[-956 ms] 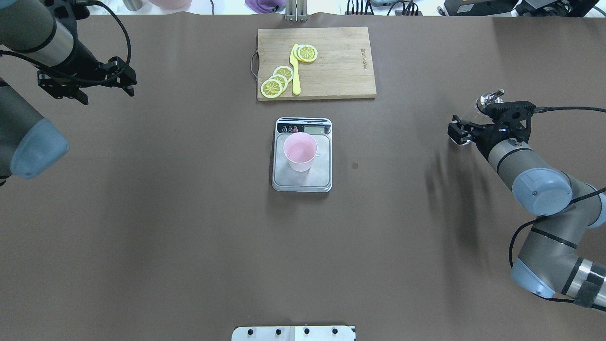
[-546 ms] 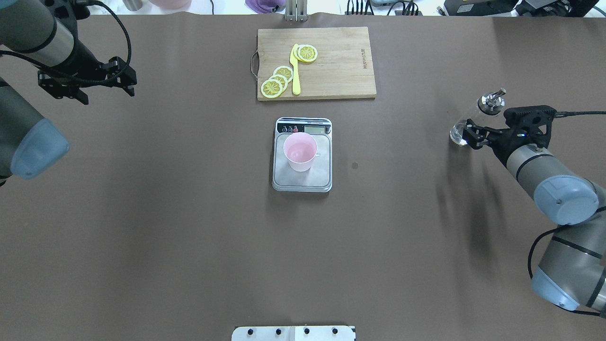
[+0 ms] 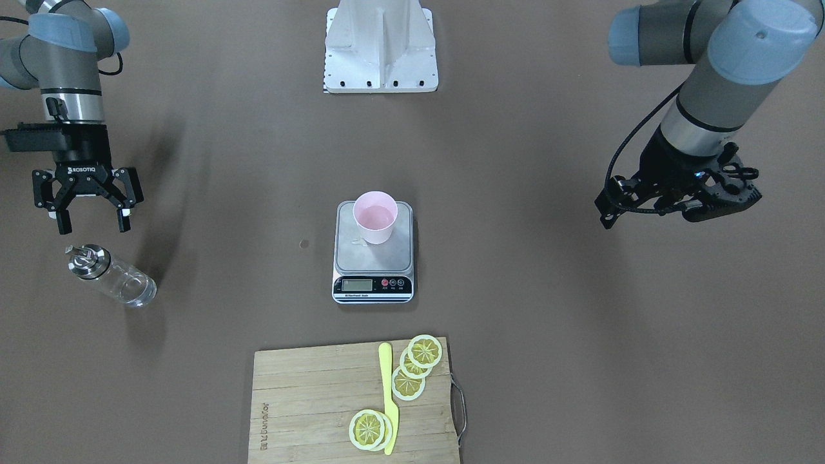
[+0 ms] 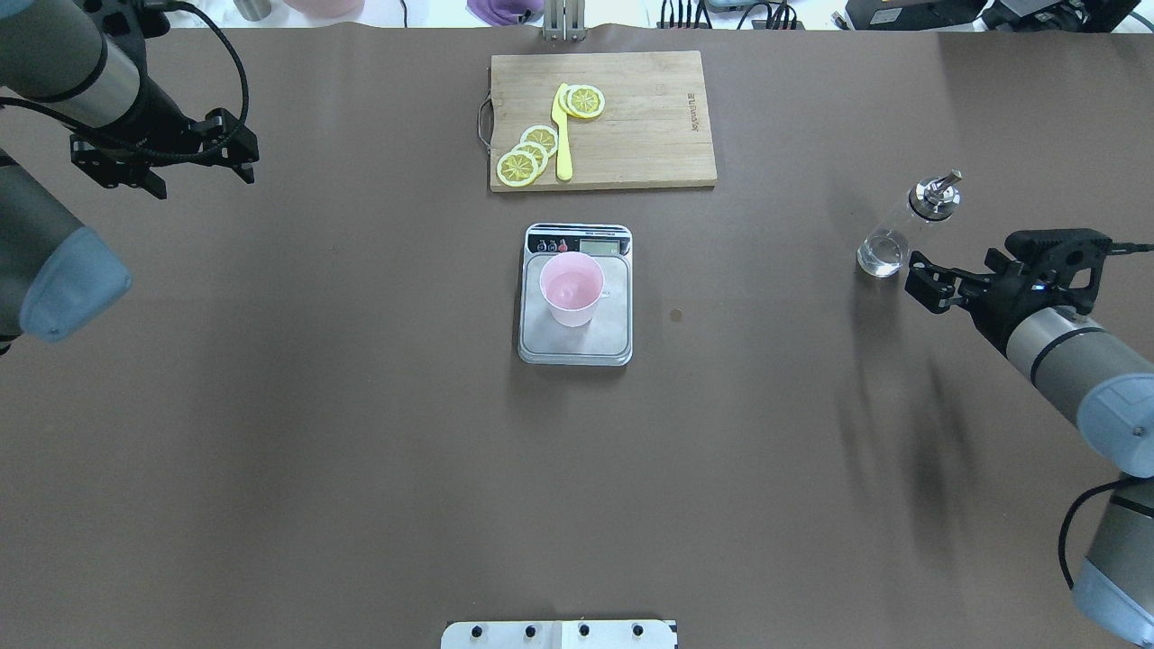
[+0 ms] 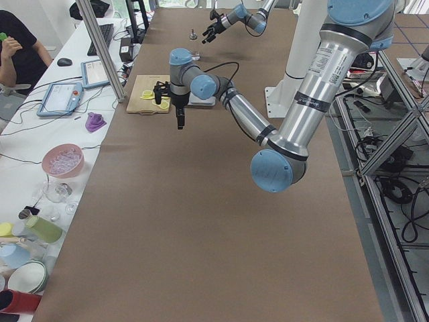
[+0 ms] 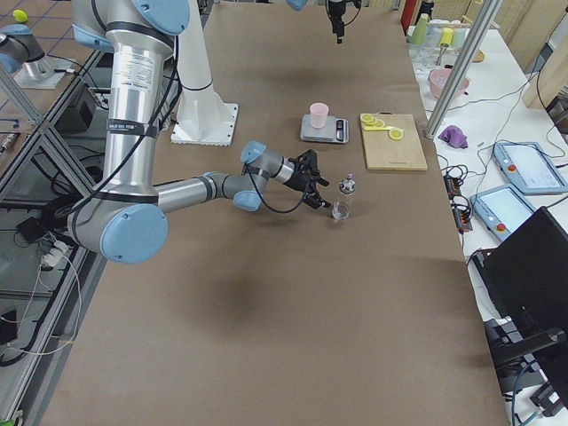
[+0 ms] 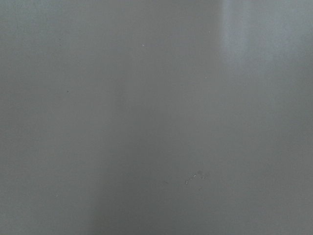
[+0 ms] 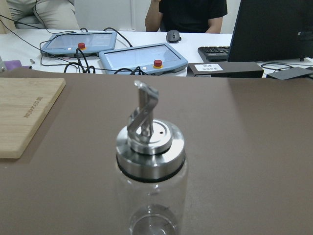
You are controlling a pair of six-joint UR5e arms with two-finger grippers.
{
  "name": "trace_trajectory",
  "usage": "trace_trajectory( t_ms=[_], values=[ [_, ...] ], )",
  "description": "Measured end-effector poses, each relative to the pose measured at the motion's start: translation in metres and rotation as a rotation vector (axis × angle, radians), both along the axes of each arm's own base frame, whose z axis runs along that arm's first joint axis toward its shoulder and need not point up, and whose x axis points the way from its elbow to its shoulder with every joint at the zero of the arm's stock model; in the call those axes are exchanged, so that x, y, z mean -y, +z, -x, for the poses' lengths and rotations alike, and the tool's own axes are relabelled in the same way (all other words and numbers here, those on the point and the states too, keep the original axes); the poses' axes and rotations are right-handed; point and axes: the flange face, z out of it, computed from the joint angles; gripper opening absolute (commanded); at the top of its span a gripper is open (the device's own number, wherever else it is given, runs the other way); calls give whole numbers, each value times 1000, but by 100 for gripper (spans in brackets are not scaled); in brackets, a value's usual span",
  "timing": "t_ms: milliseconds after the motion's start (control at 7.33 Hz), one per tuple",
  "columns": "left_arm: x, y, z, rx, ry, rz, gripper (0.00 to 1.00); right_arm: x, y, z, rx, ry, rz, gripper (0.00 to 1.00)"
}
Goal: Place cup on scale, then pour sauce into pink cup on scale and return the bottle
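The pink cup (image 4: 571,288) stands upright on the scale (image 4: 577,348) at the table's middle; both also show in the front view, the cup (image 3: 375,218) on the scale's platform (image 3: 374,264). The clear bottle (image 4: 897,236) with its metal spout stands upright on the table at the right, free of any grip. My right gripper (image 4: 927,283) is open and empty, a short way behind the bottle (image 3: 111,276); its jaws show spread in the front view (image 3: 90,219). The right wrist view looks at the bottle (image 8: 149,161) close up. My left gripper (image 4: 242,149) hangs open and empty at the far left.
A wooden cutting board (image 4: 640,126) with lemon slices and a yellow knife lies beyond the scale. A small dark spot (image 4: 675,315) marks the table right of the scale. The robot's base plate (image 3: 380,58) sits at the near edge.
My right gripper has drawn back from the bottle toward the robot's side. The bottle stays standing where it was. The left arm, cup and scale have not moved.
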Motion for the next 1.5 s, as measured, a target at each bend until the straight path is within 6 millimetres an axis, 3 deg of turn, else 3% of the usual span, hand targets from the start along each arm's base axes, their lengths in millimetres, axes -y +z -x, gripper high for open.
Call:
trace_trajectory(
  t_ms=[410,683,956,1092,1502],
  values=[
    [-1,4,-1,10,-9,5,98,-36,-23,-43,35,-52,18,100],
    [-1,4,-1,7,-22,15,98,-27,-37,-83,67,-112,71,100],
    [-1,1,-1,4,-25,15,98,13,-41,-158,25,-208,112,100],
    [-1,-1,-2,3,-24,13,98,34,-40,-186,-29,-244,113,100],
    [3,-5,7,1,-5,-25,98,116,-48,-245,-157,-348,193,100]
  ],
)
